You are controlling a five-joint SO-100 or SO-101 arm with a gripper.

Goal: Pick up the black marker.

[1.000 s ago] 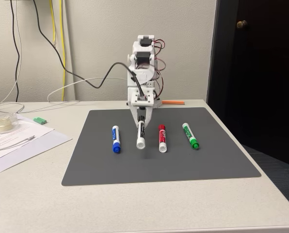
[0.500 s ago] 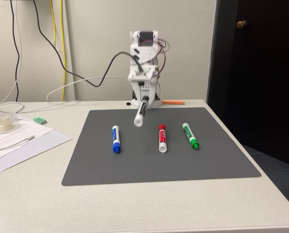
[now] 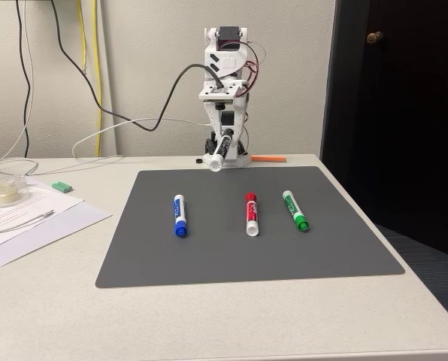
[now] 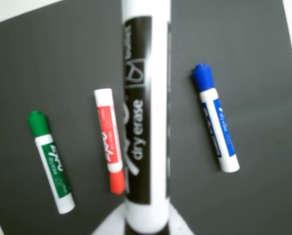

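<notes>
"dry erase" reads along the black label of the white-barrelled black marker (image 4: 146, 122) clamped in my gripper (image 3: 222, 144). I hold it raised above the far edge of the dark grey mat (image 3: 246, 256), white end toward the camera. "EXPO" shows on the green-capped marker (image 4: 51, 161) and red-capped marker (image 4: 109, 139); the blue-capped marker (image 4: 215, 125) lies apart.

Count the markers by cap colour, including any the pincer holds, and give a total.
Black marker, held in the pincer: 1
Blue marker: 1
Red marker: 1
Green marker: 1
Total: 4
</notes>
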